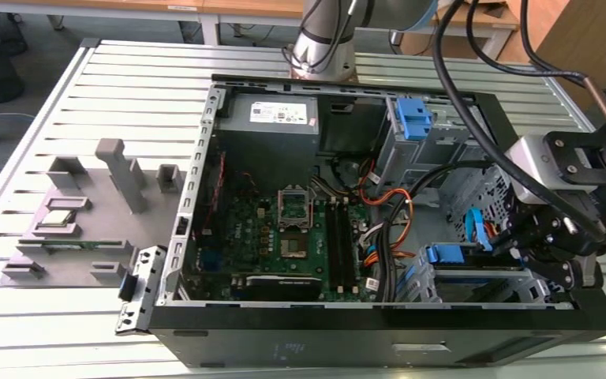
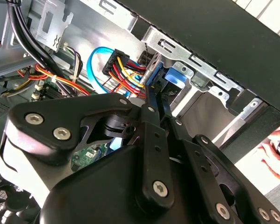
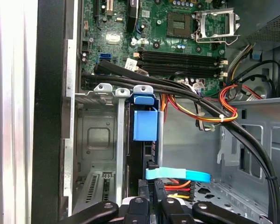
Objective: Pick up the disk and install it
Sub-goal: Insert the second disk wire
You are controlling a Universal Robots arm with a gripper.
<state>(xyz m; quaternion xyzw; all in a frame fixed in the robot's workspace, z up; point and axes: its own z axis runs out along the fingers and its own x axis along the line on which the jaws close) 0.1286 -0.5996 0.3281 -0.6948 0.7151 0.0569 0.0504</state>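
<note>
One thing matters most here: the disk [image 3: 144,123] sits on edge in the drive bay [image 3: 99,140] at the corner of the open computer case [image 1: 314,347], its blue rail tab showing just inside the bay's metal lip. In the exterior view the same blue tab [image 1: 453,254] lies at the case's near corner on the exterior view's right, with your gripper [image 1: 524,249] just to the right of it. In the first wrist view the gripper [image 3: 157,200] lines up with the slot, but you cannot tell from these pictures whether the fingers are clamped on the disk or merely straddling it. Judging by the task, you are at the seating stage, so push straight along the bay's guides and do not twist, since a tilted rail would likely jam against the sheet metal. Mind the orange and red power wires [image 3: 209,112], the light-blue data cable [image 3: 177,175] and the thick black cable [image 3: 177,91], which run just beside the slot and could snag. A hand [image 2: 275,156] shows outside the case in the second wrist view; keep well apart from it.
</note>
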